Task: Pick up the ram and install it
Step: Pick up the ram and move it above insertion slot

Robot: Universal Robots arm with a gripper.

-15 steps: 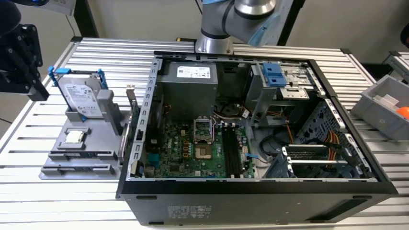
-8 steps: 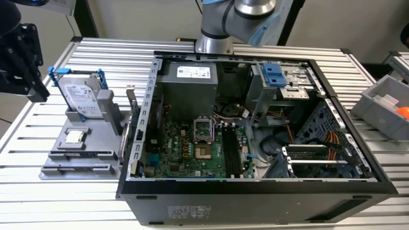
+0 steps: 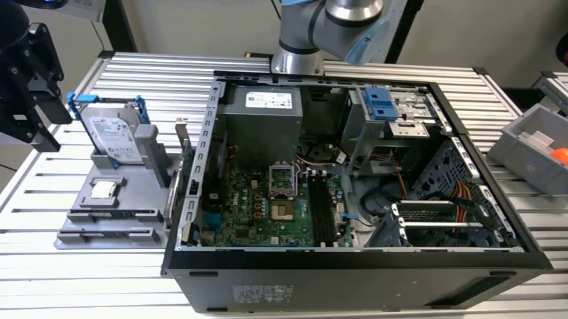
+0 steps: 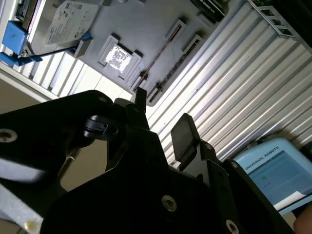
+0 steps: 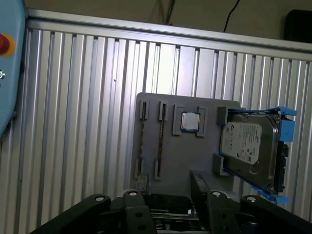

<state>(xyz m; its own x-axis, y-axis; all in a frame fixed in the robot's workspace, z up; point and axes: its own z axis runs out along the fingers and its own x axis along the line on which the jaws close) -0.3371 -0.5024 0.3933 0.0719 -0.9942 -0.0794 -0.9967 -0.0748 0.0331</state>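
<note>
Open case (image 3: pixel 355 282) on a slatted table (image 3: pixel 71 286), motherboard (image 3: pixel 257 212) exposed; at the exterior view's left, a grey tray (image 3: pixel 142 194) holds an upright drive (image 3: pixel 116 136) and a processor (image 3: pixel 104 190).

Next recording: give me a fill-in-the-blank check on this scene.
1. The hand is ___ and holds nothing.
2. The ram lies on the grey ___.
3. The processor sits between the ram and the ___.
Missing words: open; tray; hard drive.
</note>
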